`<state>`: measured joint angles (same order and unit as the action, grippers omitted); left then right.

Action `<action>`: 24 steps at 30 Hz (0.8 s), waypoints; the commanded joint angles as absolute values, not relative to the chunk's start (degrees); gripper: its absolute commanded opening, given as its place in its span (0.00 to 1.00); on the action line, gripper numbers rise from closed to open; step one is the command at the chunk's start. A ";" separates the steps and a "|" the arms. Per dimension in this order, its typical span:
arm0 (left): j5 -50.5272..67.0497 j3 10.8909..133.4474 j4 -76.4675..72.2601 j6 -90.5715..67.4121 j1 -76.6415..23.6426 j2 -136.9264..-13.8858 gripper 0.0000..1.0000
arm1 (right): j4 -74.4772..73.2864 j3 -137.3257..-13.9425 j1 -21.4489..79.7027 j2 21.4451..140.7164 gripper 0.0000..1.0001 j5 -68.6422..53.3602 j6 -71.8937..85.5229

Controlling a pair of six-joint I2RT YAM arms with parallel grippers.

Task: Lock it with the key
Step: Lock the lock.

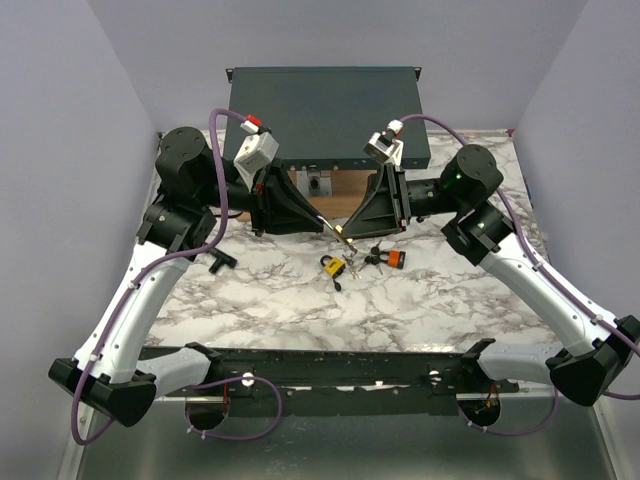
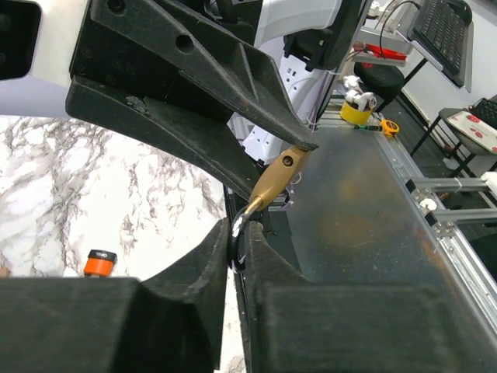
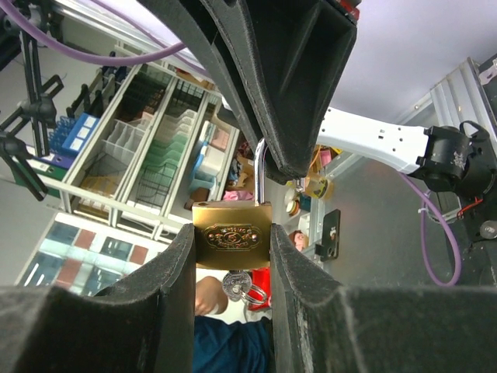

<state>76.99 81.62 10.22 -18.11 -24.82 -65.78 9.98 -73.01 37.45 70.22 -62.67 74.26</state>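
1. Right claw [image 3: 231,242]: closed on the brass padlock [image 3: 231,235]. My two fingers press the flat sides of its body, and the body sits upright between them in the right wrist view. The shackle [image 3: 261,175] points away from my palm. A small silver piece with a ring [image 3: 237,286] shows at the opposite end of the body.

2. Left claw [image 2: 235,242]: drawn in on the same padlock from the opposite side. In the left wrist view the shackle runs down into the narrow slot between my two fingers, and the brass body stands beyond my fingertips. In the right wrist view my left fingers close over the top of the shackle. The padlock is therefore held at both ends, body in the right claw and shackle in the left.

3. Position: both claws meet tip to tip above the bench [image 1: 300,300], about midway between its left and right edges and nearer its far edge. The padlock hangs clear of the surface.

4. The key [image 1: 396,259]: it sits in the brass padlock, at the end opposite the shackle. A small orange padlock sits just right of the dark keys [image 1: 375,255] of a bunch, near the bench's middle and on the near side of the claws. The yellow padlock [image 1: 333,266] lies just left of the bunch.
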 commanded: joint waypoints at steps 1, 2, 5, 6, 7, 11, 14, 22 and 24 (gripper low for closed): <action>78.86 81.48 11.07 -16.86 -24.61 -64.08 0.03 | 7.72 -75.06 37.87 70.66 0.01 -62.56 71.90; 78.96 81.35 11.01 -17.04 -24.60 -63.92 0.00 | 6.72 -75.12 37.82 70.75 0.01 -62.34 71.07; 78.23 80.73 10.29 -18.26 -24.61 -63.26 0.00 | 0.55 -76.65 37.87 71.15 0.03 -60.88 66.46; 77.37 80.15 9.64 -18.96 -24.61 -62.84 0.00 | -3.26 -77.77 37.83 71.19 0.08 -59.72 63.44; 76.05 79.66 8.72 -19.70 -24.61 -62.16 0.00 | -7.00 -78.76 37.88 71.32 0.16 -58.50 60.58; 69.41 75.96 1.48 -26.03 -24.61 -58.27 0.00 | -16.94 -82.69 37.88 71.49 0.51 -52.04 51.33; 65.49 74.13 -3.30 -31.04 -24.61 -55.92 0.00 | -19.16 -83.58 37.88 70.65 0.65 -46.54 48.12; 53.99 72.03 -6.63 -39.24 -24.61 -50.78 0.00 | -12.71 -82.57 37.88 67.04 0.81 -38.08 44.04; 49.25 72.57 -5.25 -41.04 -24.61 -49.85 0.00 | -6.96 -80.73 37.86 65.05 0.82 -37.30 44.19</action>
